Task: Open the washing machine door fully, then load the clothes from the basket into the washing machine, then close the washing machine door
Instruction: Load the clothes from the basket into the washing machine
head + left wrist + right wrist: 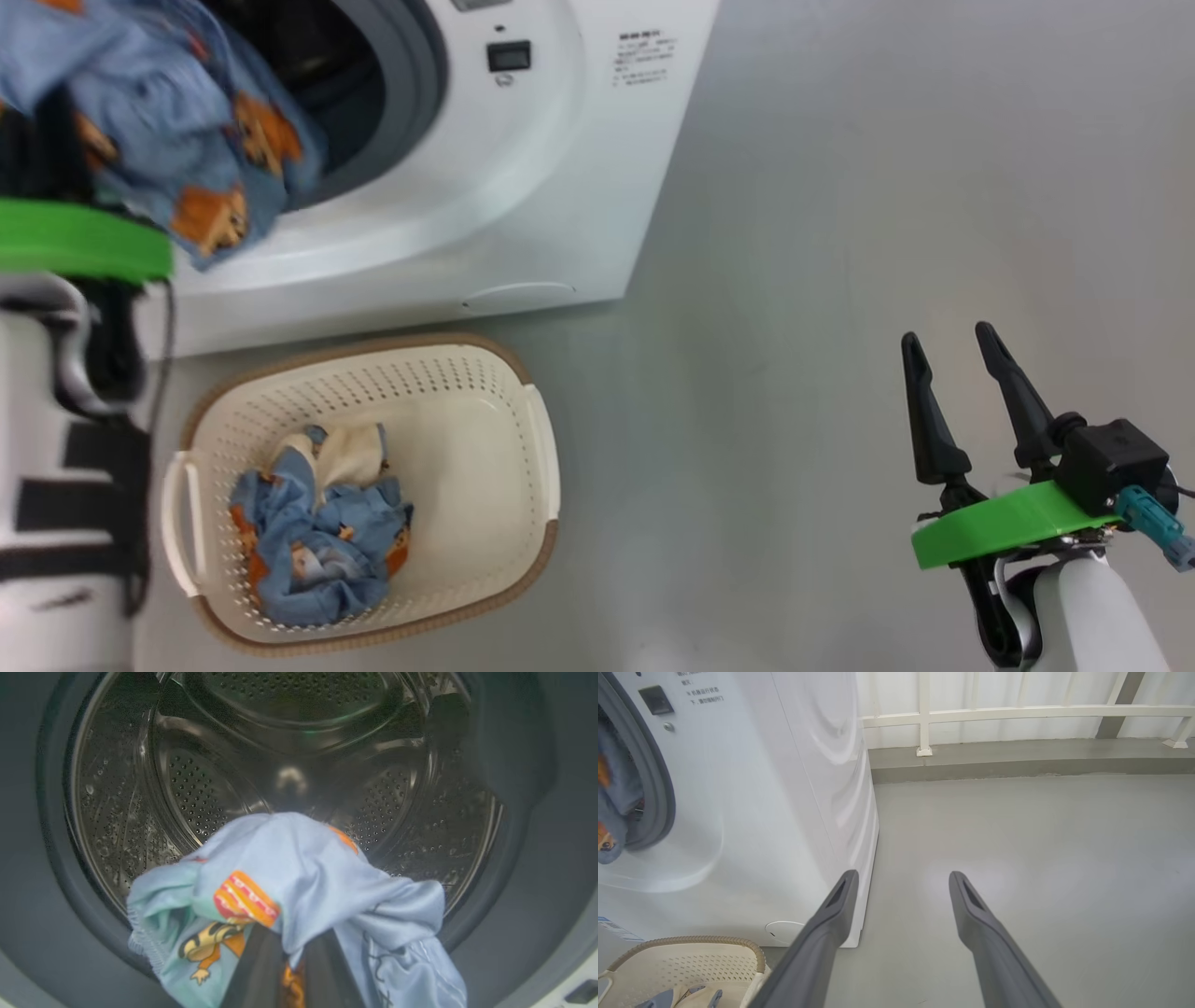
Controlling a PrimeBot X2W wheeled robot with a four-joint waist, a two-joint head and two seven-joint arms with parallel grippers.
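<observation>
While the left gripper (292, 970) is pinching a light-blue bear-print garment (299, 877) between pressed-together fingers, the cloth is draping over and around both fingertips. Directly ahead of this gripper, the steel drum (201, 788) of the washing machine (523, 187) is standing open, and the garment is hanging at its mouth. Below and behind the gripper, the basket (467, 439) is sitting just beside the machine's front, with the remaining clothes (317, 541) lying bunched inside. Well apart, the right gripper (948, 333) is hovering over bare floor (840, 233), fingers spread, gripping nothing.
</observation>
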